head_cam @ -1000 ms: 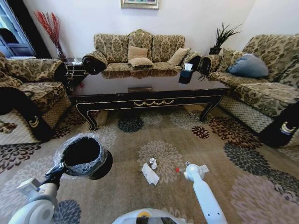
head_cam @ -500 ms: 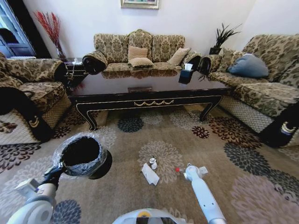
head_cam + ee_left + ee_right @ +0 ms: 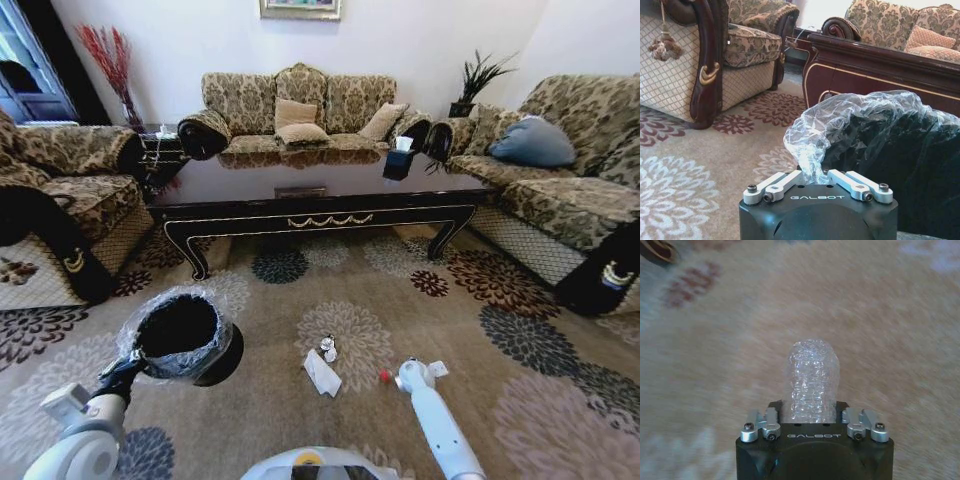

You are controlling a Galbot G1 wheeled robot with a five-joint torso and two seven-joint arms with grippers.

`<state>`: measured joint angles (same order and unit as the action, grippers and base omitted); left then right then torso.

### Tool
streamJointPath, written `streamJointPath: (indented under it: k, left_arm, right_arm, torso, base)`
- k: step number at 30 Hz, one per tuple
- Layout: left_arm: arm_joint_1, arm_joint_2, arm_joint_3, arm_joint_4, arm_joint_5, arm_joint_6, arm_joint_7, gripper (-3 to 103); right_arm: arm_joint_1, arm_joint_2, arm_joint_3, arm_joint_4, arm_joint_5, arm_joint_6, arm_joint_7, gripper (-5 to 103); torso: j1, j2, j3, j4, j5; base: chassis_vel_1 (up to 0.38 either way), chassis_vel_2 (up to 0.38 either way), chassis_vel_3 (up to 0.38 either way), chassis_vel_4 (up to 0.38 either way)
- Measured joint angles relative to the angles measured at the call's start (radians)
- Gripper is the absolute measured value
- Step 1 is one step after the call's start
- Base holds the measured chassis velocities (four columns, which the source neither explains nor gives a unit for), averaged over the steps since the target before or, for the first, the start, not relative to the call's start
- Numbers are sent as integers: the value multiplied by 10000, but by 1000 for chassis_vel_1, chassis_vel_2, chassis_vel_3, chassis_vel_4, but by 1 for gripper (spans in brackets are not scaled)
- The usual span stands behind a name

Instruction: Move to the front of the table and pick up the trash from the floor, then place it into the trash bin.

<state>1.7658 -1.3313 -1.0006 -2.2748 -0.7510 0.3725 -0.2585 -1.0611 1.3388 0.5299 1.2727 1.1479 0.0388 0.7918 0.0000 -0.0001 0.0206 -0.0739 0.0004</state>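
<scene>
Left gripper (image 3: pixel 817 176): fingers clamped on liner of trash bin (image 3: pixel 180 335); bin held off the carpet, near left
Right gripper (image 3: pixel 810 412): fingers closing on clear bottle (image 3: pixel 810 382); red cap (image 3: pixel 384 376) visible; low over carpet
Floor: paper sheet (image 3: pixel 321 372) and tiny wad (image 3: pixel 327 349) between arms
Far: coffee table (image 3: pixel 310 195), sofas behind

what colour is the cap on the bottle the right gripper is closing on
Red; the cap shows best in the head view, beside the right gripper.

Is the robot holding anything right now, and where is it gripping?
The left gripper holds the trash bin by its liner-covered rim; the right gripper is closing on the clear bottle around its body.
</scene>
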Motion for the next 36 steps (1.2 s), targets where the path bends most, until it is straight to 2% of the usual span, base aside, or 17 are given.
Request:
streamJointPath:
  k: [2,4,9,11,14,15,17,18,20,23,25,26,27,29,31,32,36]
  left_arm:
    - [-7,-70,182,-52,136,-5,6,3]
    - [-9,-98,259,-92,178,-5,10,3]
    - [-91,-241,904,-225,577,-8,24,3]
    - [-100,-264,988,-225,660,-17,24,3]
    - [-125,-574,1564,-135,1285,-153,20,3]
    - [-125,-574,1564,-135,1285,-153,20,3]
    - [-124,-738,1787,-86,1472,-193,20,3]
    - [-122,-870,1979,-59,1578,-208,19,3]
    - [-123,-983,2196,-46,1616,-210,-15,3]
    - [-122,-1009,2274,-35,1637,-210,-25,3]
    - [-96,-1131,2718,124,2092,-305,-54,3]
    - [-65,-1160,2823,157,2208,-340,-54,3]
    - [-65,-1160,2823,157,2208,-340,-54,3]
    - [79,-1338,3279,264,2598,-448,-26,3]
    - [155,-1489,3633,366,2843,-521,1,3]
    - [155,-1489,3633,366,2843,-521,1,3]
    - [154,-1705,4114,572,3071,-576,2,3]
  right_arm:
    - [-409,13,-138,1083,-517,34,-61,40]
    - [-574,13,-214,1489,-759,70,-116,40]
    - [-1104,12,-723,3524,-1502,559,-541,25]
    - [-1118,14,-772,3694,-1555,665,-630,25]
    - [-1118,22,-1116,4474,-2002,1411,-1331,25]
    - [-1118,22,-1116,4474,-2002,1411,-1331,25]
    - [-1121,4,-1290,4690,-2143,1809,-1835,25]
    - [-1155,-25,-1497,4896,-2283,2237,-2489,25]
    - [-1189,-46,-1760,5116,-2362,2738,-3235,25]
    - [-1195,-46,-1858,5195,-2362,2930,-3545,25]
    - [-1231,-77,-2442,5475,-2415,4021,-5442,25]
    - [-1251,-104,-2594,5516,-2461,4266,-5908,25]
    - [-1251,-104,-2594,5516,-2461,4266,-5908,25]
    - [-1354,-254,-3234,5782,-2741,4941,-7264,25]
    - [-1413,-440,-3934,6046,-3300,5412,-8007,25]
    - [-1413,-440,-3934,6046,-3300,5412,-8007,25]
    - [-1461,-692,-5096,6173,-4264,5999,-9190,25]
  torso:
    - [0,0,-1,1,1]
    - [0,0,-1,0,-2]
    - [0,-1,-2,-3,-3]
    - [0,0,-2,-3,-4]
    - [-1,0,-2,0,-4]
    - [-1,0,-2,0,-4]
    - [0,0,-2,0,-4]
    - [0,0,-2,0,-4]
    - [0,-1,-2,-1,-5]
    - [0,0,-3,-2,-4]
    - [0,0,-3,-2,-4]
    - [0,0,-3,-1,-3]
    - [0,0,-3,-1,-3]
    - [0,0,-3,0,-5]
    - [-1,0,-3,-1,-4]
    - [-1,0,-3,-1,-4]
    - [0,0,-3,0,-5]
  base:
    - [0,0,0,0]
    - [0,0,0,0]
    - [0,0,0,0]
    - [0,0,0,0]
    - [0,0,0,0]
    - [0,0,0,0]
    - [0,0,0,0]
    - [0,0,0,0]
    - [0,0,0,0]
    - [0,0,0,0]
    - [0,0,0,0]
    - [0,0,0,0]
    - [0,0,0,0]
    - [0,0,0,0]
    - [0,0,0,0]
    - [0,0,0,0]
    - [0,0,0,0]
